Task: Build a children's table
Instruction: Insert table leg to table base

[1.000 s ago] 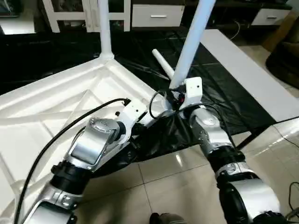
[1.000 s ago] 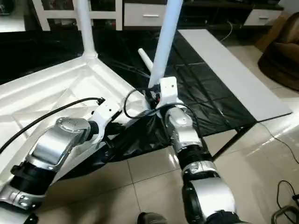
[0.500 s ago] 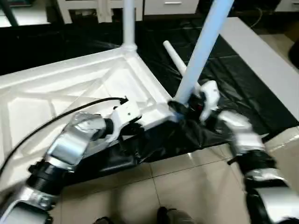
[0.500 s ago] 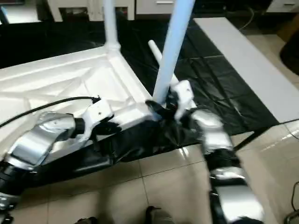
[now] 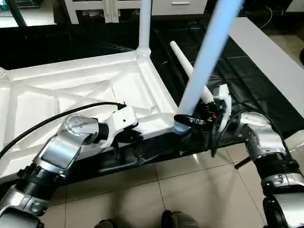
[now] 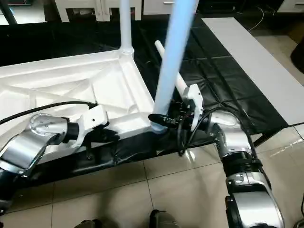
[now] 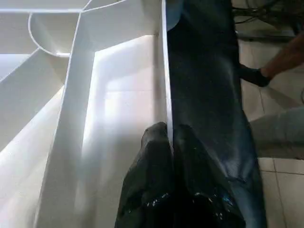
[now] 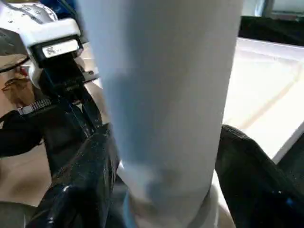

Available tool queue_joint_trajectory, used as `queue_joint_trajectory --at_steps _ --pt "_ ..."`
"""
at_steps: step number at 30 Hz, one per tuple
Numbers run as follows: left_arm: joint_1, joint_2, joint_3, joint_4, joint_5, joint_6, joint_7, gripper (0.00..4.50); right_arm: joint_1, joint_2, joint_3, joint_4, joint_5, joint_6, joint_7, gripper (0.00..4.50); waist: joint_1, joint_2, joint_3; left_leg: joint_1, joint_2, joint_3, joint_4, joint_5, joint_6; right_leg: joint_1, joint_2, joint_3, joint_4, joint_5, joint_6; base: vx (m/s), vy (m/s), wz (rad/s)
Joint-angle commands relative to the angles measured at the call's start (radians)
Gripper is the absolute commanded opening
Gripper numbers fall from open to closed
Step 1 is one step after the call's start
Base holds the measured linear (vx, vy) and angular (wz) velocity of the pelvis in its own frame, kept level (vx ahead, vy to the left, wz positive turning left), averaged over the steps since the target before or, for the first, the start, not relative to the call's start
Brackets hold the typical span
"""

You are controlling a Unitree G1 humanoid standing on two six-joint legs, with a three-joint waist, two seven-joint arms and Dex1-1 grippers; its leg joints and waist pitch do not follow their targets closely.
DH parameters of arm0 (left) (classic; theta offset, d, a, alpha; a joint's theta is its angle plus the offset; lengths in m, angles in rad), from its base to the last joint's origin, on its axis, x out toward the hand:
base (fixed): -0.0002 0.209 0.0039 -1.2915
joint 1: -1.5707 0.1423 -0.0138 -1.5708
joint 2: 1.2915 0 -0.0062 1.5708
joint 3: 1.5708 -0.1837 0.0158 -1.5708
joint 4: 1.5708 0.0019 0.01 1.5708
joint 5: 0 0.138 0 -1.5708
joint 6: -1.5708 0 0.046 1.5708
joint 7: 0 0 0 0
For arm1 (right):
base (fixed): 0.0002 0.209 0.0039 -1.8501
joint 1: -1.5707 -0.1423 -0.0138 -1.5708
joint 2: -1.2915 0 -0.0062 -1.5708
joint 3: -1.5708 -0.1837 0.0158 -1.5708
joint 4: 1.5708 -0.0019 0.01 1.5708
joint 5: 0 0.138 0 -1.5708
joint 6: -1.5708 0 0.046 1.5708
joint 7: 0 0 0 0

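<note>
While left gripper (image 7: 170,142) pinches top (image 5: 95,90), right gripper (image 6: 164,121) around leg (image 6: 173,61)

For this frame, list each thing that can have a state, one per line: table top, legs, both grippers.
table top: upside down, ribs up, on black sheeting.
near-corner leg: at its socket, leaning.
far-corner leg: standing in its socket.
loose leg: lying on the sheeting.
left gripper: shut on the top's edge wall.
right gripper: fingers around near-corner leg's base.

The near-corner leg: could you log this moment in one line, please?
right gripper around near-corner leg at socket | left gripper pinching tabletop rim | far leg seated
</note>
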Motion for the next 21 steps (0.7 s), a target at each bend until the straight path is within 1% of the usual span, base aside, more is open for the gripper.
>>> queue_joint_trajectory --at_steps 1,2,3,4,5,6,7,8,9,10,11,14,16,17,19,20,21 --pt "0.039 0.004 -0.083 0.023 0.009 0.013 -0.051 0.0 0.001 -0.015 -0.007 0.007 0.003 -0.01 0.01 3.02 -0.001 0.002 -0.06 0.018 0.02 0.011 -0.044 0.053 0.205 0.064 -0.054 0.041 -0.037 0.108 -0.326 0.0 0.0 0.0" --pt "0.038 0.003 -0.082 0.025 0.008 0.011 -0.049 0.0 -0.001 -0.016 -0.012 0.019 0.002 -0.016 0.008 2.88 0.0 0.002 -0.061 0.017 0.02 0.011 -0.044 0.054 0.205 0.064 -0.054 0.041 -0.036 0.107 -0.327 0.0 0.0 0.0" --pt "0.038 0.003 -0.082 0.025 0.008 0.011 -0.049 0.0 -0.001 -0.016 -0.012 0.019 0.002 -0.016 0.008 2.88 0.0 0.002 -0.061 0.018 0.019 0.011 -0.043 0.054 0.204 0.065 -0.054 0.041 -0.036 0.107 -0.328 0.0 0.0 0.0" --pt "0.038 0.003 -0.08 0.028 0.009 0.003 -0.046 0.0 -0.008 -0.013 -0.022 0.043 -0.002 -0.032 -0.016 2.88 0.001 0.005 -0.061 0.017 0.019 0.01 -0.043 0.057 0.204 0.065 -0.054 0.041 -0.035 0.11 -0.329 0.0 0.0 0.0" --pt "0.035 -0.001 -0.077 0.032 0.01 0.001 -0.042 0.0 -0.01 -0.011 -0.027 0.051 -0.003 -0.037 -0.024 2.88 0.001 0.004 -0.062 0.016 0.018 0.011 -0.042 0.057 0.202 0.065 -0.054 0.041 -0.035 0.111 -0.33 0.0 0.0 0.0" --pt "0.033 -0.003 -0.075 0.036 0.011 -0.002 -0.04 0.0 -0.011 -0.009 -0.031 0.055 -0.002 -0.043 -0.029 2.59 0.001 0.006 -0.063 0.016 0.018 0.011 -0.041 0.056 0.201 0.065 -0.053 0.041 -0.034 0.112 -0.332 0.0 0.0 0.0" --pt "0.032 -0.003 -0.074 0.038 0.011 -0.003 -0.04 0.0 -0.011 -0.008 -0.034 0.054 0.001 -0.041 -0.026 2.53 0.001 0.004 -0.062 0.016 0.017 0.011 -0.041 0.05 0.2 0.066 -0.052 0.041 -0.035 0.111 -0.333 0.0 0.0 0.0" --pt "0.031 -0.003 -0.075 0.039 0.012 -0.004 -0.041 0.0 -0.011 -0.007 -0.035 0.052 0.003 -0.038 -0.024 2.48 0.001 0.004 -0.062 0.014 0.017 0.01 -0.041 0.042 0.198 0.068 -0.053 0.041 -0.035 0.108 -0.331 0.0 0.0 0.0" --pt "0.031 -0.002 -0.075 0.039 0.012 -0.005 -0.043 0.0 -0.01 -0.007 -0.035 0.049 0.004 -0.036 -0.022 2.39 0.002 0.004 -0.062 0.014 0.018 0.01 -0.04 0.036 0.197 0.067 -0.052 0.041 -0.035 0.1 -0.33 0.0 0.0 0.0" --pt "0.031 -0.002 -0.075 0.039 0.013 -0.006 -0.044 0.0 -0.009 -0.007 -0.035 0.046 0.005 -0.032 -0.02 2.39 0.002 0.004 -0.062 0.014 0.018 0.01 -0.04 0.036 0.197 0.067 -0.052 0.041 -0.035 0.1 -0.33 0.0 0.0 0.0" --pt "0.031 -0.002 -0.076 0.04 0.014 -0.008 -0.045 0.0 -0.01 -0.006 -0.035 0.045 0.006 -0.031 -0.019 2.13 0.002 0.006 -0.063 0.014 0.018 0.01 -0.04 0.031 0.194 0.067 -0.053 0.041 -0.035 0.093 -0.33 0.0 0.0 0.0" --pt "0.03 -0.001 -0.079 0.04 0.016 -0.01 -0.048 0.0 -0.012 -0.009 -0.031 0.046 0.003 -0.034 -0.015 2.07 0.002 0.006 -0.063 0.014 0.018 0.01 -0.04 0.021 0.188 0.067 -0.053 0.04 -0.035 0.081 -0.329 0.0 0.0 0.0" --pt "0.032 0.001 -0.082 0.039 0.018 -0.014 -0.049 0.0 -0.016 -0.009 -0.033 0.051 0.004 -0.038 -0.018 1.98 0.002 0.006 -0.066 0.015 0.018 0.01 -0.038 0.032 0.188 0.068 -0.051 0.04 -0.033 0.095 -0.331 0.0 0.0 0.0" --pt "0.034 0.0 -0.083 0.038 0.022 -0.022 -0.045 0.0 -0.021 -0.012 -0.03 0.062 -0.002 -0.059 -0.014 1.94 0.001 0.004 -0.068 0.014 0.017 0.01 -0.037 0.041 0.193 0.069 -0.051 0.04 -0.031 0.109 -0.333 0.0 0.0 0.0" --pt "0.036 -0.001 -0.084 0.037 0.023 -0.025 -0.043 0.0 -0.021 -0.013 -0.024 0.067 -0.011 -0.075 -0.008 1.92 0.002 0.004 -0.07 0.014 0.018 0.01 -0.036 0.051 0.198 0.069 -0.052 0.04 -0.029 0.123 -0.336 0.0 0.0 0.0" --pt "0.037 -0.002 -0.084 0.036 0.024 -0.027 -0.041 0.0 -0.014 -0.019 -0.005 0.071 -0.036 -0.106 0.01 1.91 0.002 0.003 -0.071 0.013 0.017 0.01 -0.034 0.058 0.207 0.069 -0.051 0.039 -0.027 0.133 -0.338 0.0 0.0 0.0" --pt "0.038 -0.002 -0.084 0.035 0.024 -0.027 -0.04 0.0 -0.012 -0.02 -0.002 0.071 -0.04 -0.11 0.012 1.91 0.002 0.003 -0.071 0.013 0.018 0.009 -0.034 0.058 0.209 0.069 -0.053 0.039 -0.027 0.133 -0.339 0.0 0.0 0.0"
